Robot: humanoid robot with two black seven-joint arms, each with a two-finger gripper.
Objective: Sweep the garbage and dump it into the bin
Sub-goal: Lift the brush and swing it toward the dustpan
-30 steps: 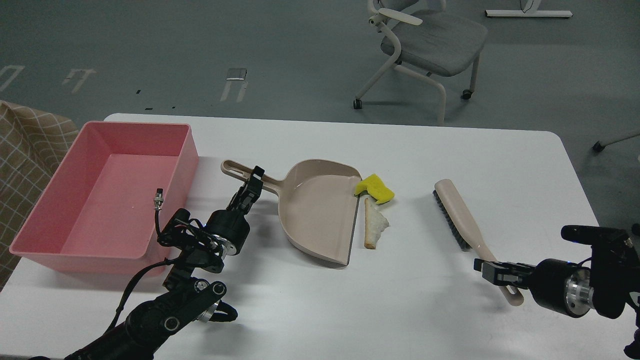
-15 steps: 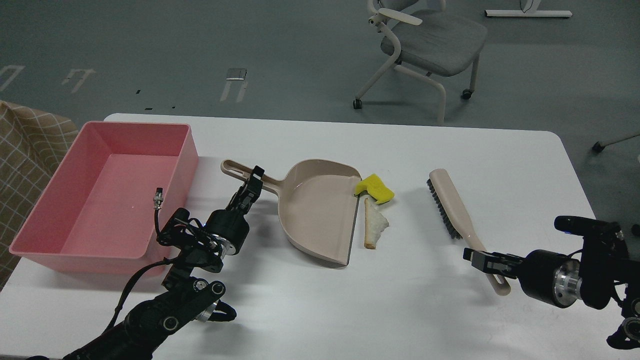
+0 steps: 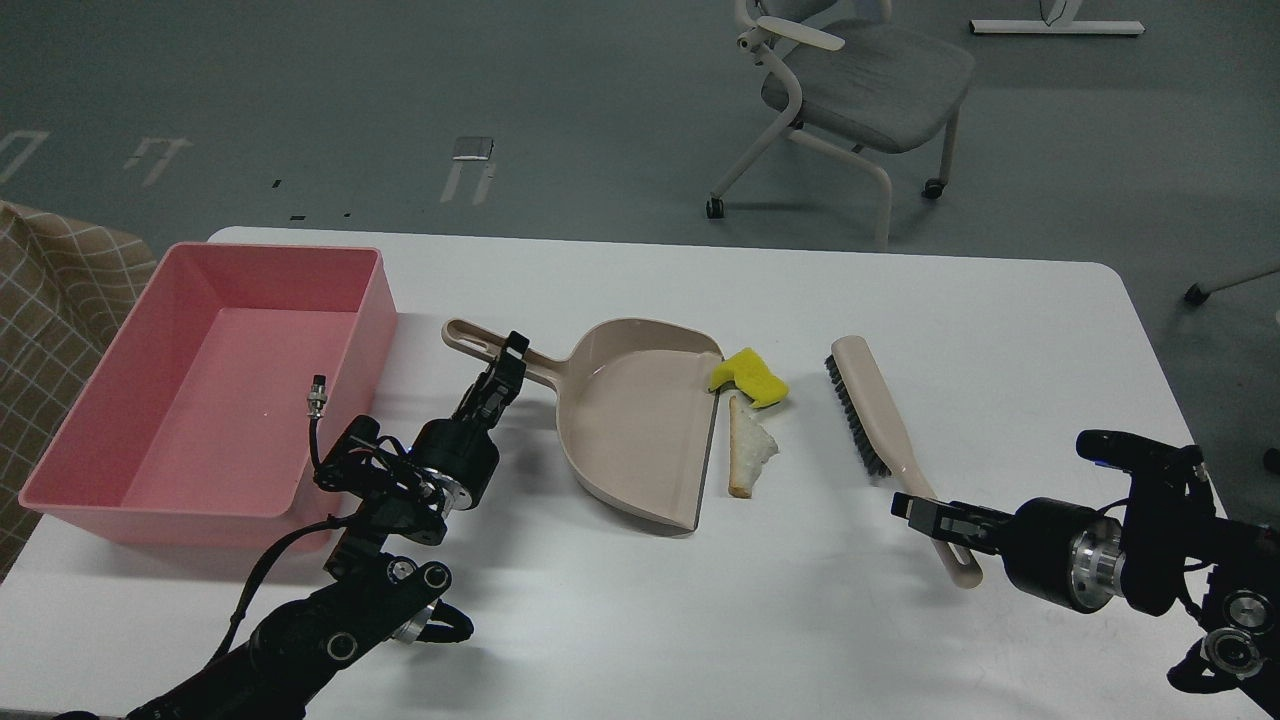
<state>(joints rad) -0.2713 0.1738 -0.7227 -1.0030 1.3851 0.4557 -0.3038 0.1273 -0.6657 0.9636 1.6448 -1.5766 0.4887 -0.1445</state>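
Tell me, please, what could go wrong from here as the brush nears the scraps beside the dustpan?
The yellow chunk lies at the far corner of the dustpan lip, so a stroke by the brush might push it past the corner, not in. The bread slice lies lengthwise along the lip; the bristles may ride over it. The right gripper holds the brush near its handle end, so the head could twist.

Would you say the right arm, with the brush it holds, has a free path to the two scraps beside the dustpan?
Probably yes. The right gripper grips the brush, and only bare table separates its bristles from the yellow chunk and bread slice.
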